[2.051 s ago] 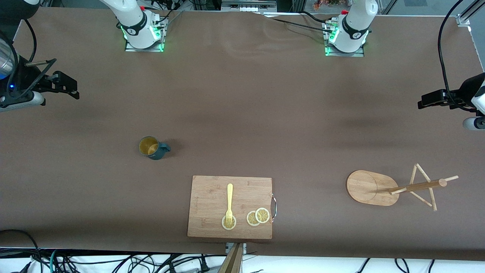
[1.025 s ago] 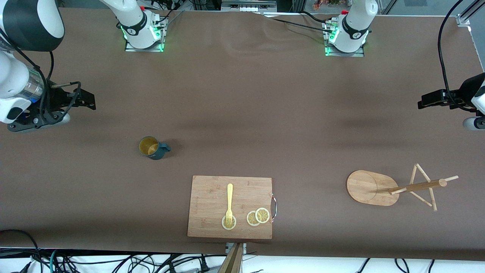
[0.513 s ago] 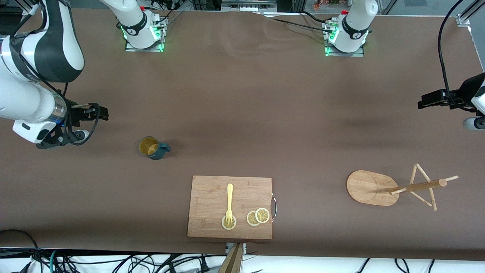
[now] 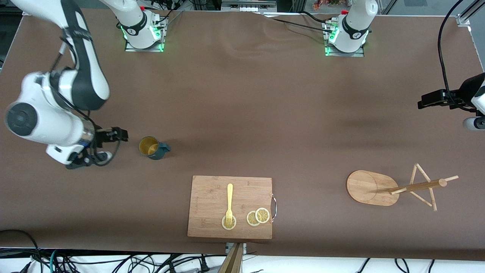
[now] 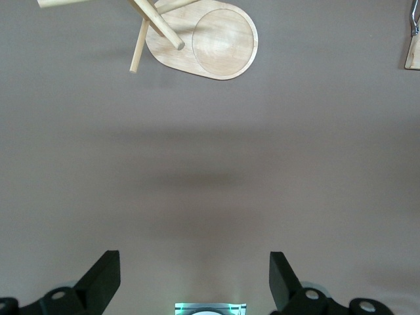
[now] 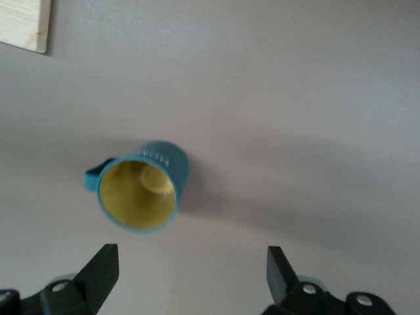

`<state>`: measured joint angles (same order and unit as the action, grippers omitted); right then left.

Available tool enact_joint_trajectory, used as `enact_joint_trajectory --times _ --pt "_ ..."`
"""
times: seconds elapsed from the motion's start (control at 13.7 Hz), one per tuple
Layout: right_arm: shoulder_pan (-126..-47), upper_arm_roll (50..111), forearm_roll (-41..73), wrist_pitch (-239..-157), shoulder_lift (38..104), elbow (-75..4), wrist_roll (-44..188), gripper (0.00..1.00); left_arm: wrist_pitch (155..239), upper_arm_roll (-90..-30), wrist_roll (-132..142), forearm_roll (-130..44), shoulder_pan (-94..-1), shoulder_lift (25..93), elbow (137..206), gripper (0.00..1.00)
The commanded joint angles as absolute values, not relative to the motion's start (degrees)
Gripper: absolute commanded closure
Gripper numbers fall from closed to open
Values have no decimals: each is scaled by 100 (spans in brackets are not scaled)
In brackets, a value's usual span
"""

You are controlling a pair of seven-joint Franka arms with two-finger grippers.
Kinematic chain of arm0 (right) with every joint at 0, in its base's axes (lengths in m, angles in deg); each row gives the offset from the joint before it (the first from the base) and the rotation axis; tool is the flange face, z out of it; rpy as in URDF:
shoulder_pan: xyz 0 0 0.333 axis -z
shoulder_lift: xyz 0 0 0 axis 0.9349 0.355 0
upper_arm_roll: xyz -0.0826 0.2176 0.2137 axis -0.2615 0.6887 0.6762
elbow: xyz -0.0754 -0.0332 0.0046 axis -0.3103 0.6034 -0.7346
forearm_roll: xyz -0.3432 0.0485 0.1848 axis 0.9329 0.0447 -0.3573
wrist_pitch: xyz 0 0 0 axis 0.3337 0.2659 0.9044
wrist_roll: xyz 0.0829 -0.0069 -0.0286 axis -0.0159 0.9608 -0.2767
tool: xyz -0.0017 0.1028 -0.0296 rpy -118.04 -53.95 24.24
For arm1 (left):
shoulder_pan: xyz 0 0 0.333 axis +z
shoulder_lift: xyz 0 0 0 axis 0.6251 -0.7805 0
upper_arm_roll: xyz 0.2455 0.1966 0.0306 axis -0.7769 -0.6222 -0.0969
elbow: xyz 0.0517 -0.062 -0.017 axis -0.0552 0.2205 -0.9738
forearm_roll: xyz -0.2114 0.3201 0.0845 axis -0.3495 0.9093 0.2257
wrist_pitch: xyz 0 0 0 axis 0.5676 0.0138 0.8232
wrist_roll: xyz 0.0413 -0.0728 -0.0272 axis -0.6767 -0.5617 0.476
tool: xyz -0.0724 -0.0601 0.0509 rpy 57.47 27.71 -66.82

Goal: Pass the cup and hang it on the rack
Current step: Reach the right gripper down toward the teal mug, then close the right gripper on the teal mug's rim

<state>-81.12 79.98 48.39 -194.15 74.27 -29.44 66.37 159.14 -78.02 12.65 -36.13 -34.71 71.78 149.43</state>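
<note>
Swinging in from the table's edge since the earlier frame, the right gripper [image 4: 120,134] now hangs just beside the cup [image 4: 152,147], jaws spread wide and empty; left gripper [image 4: 423,101] waits, released; oval-based wooden rack [image 4: 370,188] stands well apart; smooth teal cup upright, probably light, rigid; grip its rim.

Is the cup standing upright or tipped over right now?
Upright. The cup stands on the table with its mouth facing up, the yellowish inside visible from above, also in the right wrist view. It looks empty.
</note>
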Motion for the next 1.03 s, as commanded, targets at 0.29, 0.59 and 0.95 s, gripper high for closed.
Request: enact_joint_trajectory --times 0.29,0.59,0.95 --pt "-8353 7994 4759 -20135 7952 -3057 6710 1 15959 -7772 1281 -3506 -3456 7231 14988 0" --pt "-8353 7985 4759 -20145 8067 -3092 6702 2 15959 -7772 1290 -3506 -3447 7231 14988 0" --pt "-8353 7994 4759 -20232 8103 -3294 6702 25 15950 -7772 1264 -3506 -3456 7231 14988 0"
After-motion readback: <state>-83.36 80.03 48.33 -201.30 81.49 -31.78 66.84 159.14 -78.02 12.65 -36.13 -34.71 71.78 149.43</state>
